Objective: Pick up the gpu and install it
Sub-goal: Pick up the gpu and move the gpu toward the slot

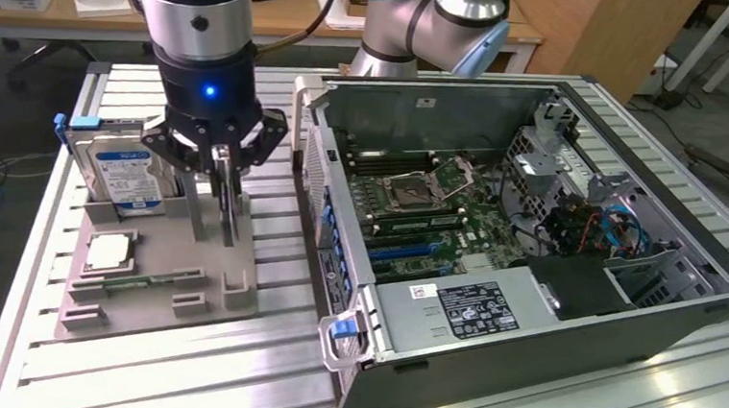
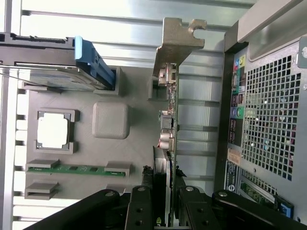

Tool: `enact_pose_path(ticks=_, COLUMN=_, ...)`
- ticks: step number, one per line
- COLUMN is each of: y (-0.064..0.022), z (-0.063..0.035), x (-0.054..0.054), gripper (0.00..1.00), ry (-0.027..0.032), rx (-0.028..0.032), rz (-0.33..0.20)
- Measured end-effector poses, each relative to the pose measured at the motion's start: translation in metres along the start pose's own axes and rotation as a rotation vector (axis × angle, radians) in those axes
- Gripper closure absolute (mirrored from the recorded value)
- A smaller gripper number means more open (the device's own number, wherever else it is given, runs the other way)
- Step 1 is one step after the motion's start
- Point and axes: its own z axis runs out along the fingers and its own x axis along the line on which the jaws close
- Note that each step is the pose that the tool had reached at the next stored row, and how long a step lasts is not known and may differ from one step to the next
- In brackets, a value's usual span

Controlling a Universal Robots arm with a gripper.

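The gpu is a thin, dark card held upright in the air above the grey holder tray, just beside the open computer case. One end carries a silver metal bracket with ports along it. The gripper pinches the card's upper edge from both sides.
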Motion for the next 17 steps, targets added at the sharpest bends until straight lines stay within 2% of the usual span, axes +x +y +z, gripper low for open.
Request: enact_pose_path(ticks=17, y=0.0003, z=-0.0061, x=-0.0001, gripper=0.73, ry=0.0002, rx=0.0001, rz=0.0)
